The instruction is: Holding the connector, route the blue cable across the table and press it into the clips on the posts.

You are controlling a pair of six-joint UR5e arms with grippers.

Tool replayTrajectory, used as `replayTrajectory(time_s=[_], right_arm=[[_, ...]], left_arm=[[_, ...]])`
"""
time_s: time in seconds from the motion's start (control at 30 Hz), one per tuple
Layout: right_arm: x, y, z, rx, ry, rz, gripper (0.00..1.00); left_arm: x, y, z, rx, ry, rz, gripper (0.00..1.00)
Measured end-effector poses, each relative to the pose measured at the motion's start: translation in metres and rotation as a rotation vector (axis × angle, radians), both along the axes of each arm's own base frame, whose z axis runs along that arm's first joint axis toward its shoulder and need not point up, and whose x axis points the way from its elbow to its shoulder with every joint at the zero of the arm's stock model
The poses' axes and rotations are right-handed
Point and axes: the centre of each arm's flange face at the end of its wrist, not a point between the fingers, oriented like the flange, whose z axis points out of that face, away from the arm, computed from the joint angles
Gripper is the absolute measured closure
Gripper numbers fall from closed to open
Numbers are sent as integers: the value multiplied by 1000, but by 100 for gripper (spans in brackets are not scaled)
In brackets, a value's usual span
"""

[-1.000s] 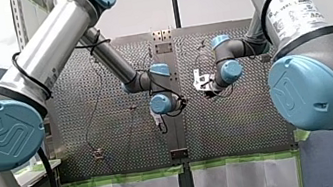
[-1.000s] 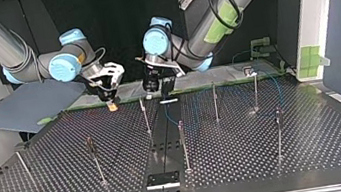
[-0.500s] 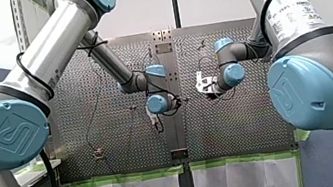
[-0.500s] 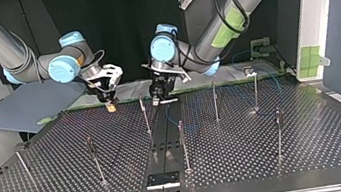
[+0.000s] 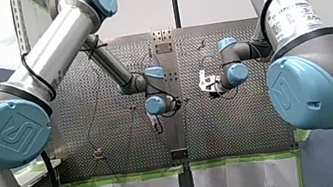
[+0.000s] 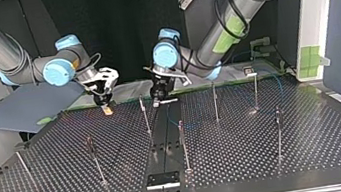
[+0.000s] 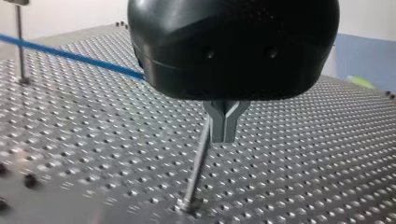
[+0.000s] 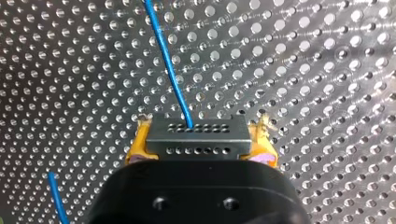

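My right fingers [image 6: 106, 109], yellow-padded, clamp the grey connector [image 8: 196, 135] by its two ends. Its long axis lies crosswise between them and its holed face is turned toward my wrist camera. The blue cable [image 8: 168, 60] leaves the connector straight ahead over the counter [image 8: 303, 70]. The connector hangs low near the top view's far edge, left of centre, that arm's wrist bent downward. My left fingers [image 7: 224, 125] are pressed together on nothing, pointing down just beside a thin post [image 7: 198, 163], the cable running past behind them.
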Motion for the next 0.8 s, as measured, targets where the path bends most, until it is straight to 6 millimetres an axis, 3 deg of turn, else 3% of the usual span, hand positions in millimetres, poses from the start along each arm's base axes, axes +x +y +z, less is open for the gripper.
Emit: replayTrajectory(time_s=[0.27, 0.57, 0.63, 0.67, 0.7, 0.73, 0.77, 0.8], right_arm=[[-7, -11, -5, -3, -7, -11, 100], [-9, -28, 0, -22, -17, -19, 100], [-8, -30, 2, -26, -21, -19, 100], [-8, -31, 3, -27, -22, -18, 100], [-8, -32, 4, -28, -23, -18, 100], [-8, -32, 4, -29, -23, -18, 100], [-8, -32, 4, -29, -24, -19, 100], [-8, -33, 4, -29, -24, -19, 100]], left_arm=[[21, 2, -18, 13, 32, 28, 100], [48, 14, -3, 41, 31, 75, 100], [50, 11, 2, 46, 29, 75, 76], [51, 10, 5, 48, 28, 74, 76], [51, 8, 6, 52, 28, 72, 64], [51, 6, 8, 59, 30, 69, 44], [50, 5, 8, 67, 31, 66, 44], [49, 3, 8, 74, 34, 64, 37]])
